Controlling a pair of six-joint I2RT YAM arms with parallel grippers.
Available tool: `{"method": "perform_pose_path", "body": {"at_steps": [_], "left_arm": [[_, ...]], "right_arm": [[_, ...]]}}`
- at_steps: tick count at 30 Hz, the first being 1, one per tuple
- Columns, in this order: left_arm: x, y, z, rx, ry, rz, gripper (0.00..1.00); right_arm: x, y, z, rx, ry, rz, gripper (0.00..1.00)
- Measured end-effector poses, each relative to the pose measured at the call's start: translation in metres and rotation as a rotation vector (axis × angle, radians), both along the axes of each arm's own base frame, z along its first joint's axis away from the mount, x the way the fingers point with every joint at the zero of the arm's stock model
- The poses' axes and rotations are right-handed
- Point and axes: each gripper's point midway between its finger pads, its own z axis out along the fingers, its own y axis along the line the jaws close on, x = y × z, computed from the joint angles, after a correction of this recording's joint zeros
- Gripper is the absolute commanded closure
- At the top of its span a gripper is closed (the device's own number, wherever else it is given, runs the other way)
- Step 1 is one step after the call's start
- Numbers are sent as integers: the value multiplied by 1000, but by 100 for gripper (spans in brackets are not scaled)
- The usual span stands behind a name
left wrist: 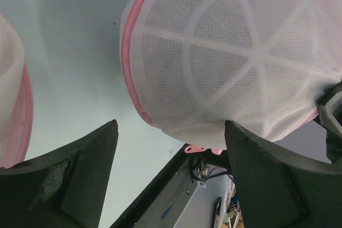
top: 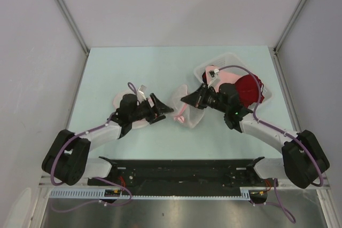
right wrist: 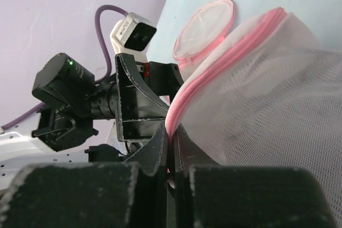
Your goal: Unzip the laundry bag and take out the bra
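Note:
The laundry bag [top: 185, 105] is a round white mesh pouch with pink zipper trim, held up off the table between my two grippers. My right gripper [top: 188, 99] is shut on its pink zipper edge [right wrist: 179, 111], jaws pinched together around the trim [right wrist: 172, 134]. My left gripper [top: 162, 109] is open and empty, its fingers [left wrist: 80, 174] spread just below the bag's mesh face [left wrist: 235, 52], not touching it. A pink zipper pull [left wrist: 199, 148] hangs under the bag. The bag looks closed. The black bra is not visible in any view.
A second flat mesh pouch with pink trim [top: 122, 105] lies under my left arm; it also shows in the right wrist view [right wrist: 206, 28]. A white basket [top: 227, 60] at the back right holds a dark red garment [top: 248, 86] and a pale pink one [top: 228, 76].

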Motion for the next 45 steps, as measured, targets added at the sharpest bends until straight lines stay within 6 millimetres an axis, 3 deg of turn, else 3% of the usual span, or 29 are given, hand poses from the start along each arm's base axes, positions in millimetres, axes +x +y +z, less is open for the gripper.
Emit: {"method": "perform_pose_path", "body": {"at_steps": [5,6,8,10,14,18,21,22,24,25,27,30,32,33,34,35,38,40,43,45], "left_arm": [[7,-3,9,-46,-40,16,23],[7,-3,10,-50,-45,18,21],[9,-4,13,-58,-56,25,5],[11,-3,15,-68,-66,35,0],[8,-1,14,-106,-69,56,1],[5,1,10,-156,-68,75,11],[9,-1,9,-199,-65,81,24],[11,-3,10,-220,-70,83,37],[14,-5,10,-260,-64,85,50],[15,-7,11,-284,-64,84,68],[17,-8,10,-315,-52,91,87],[23,-4,14,-354,-43,124,100],[29,3,21,-371,-65,152,100],[30,5,24,-375,-75,161,99],[31,6,28,-375,-88,164,99],[29,7,34,-371,-102,161,100],[28,9,46,-320,-151,163,100],[30,13,53,-235,-179,177,100],[34,20,68,-111,-227,220,100],[34,26,76,-48,-260,246,100]], "right_arm": [[1,0,7,38,-2,5,100],[1,0,8,43,-3,7,100],[2,0,9,58,0,7,100],[3,0,9,71,3,7,100],[3,-1,5,90,28,8,100],[2,2,3,112,52,23,100],[3,4,1,134,68,32,100],[5,5,1,142,73,32,100],[6,6,0,155,81,32,100],[6,6,0,160,84,35,100],[6,6,1,163,81,36,100],[5,5,-3,150,87,39,100],[7,2,-9,121,92,19,100],[7,0,-12,105,94,6,97],[8,-4,-15,84,97,-13,85],[8,-8,-18,55,102,-34,52],[5,-20,-23,-22,112,-99,16],[6,-29,-20,-101,96,-165,14],[8,-44,0,-182,34,-270,17],[2,-54,16,-216,-28,-331,31]]}}
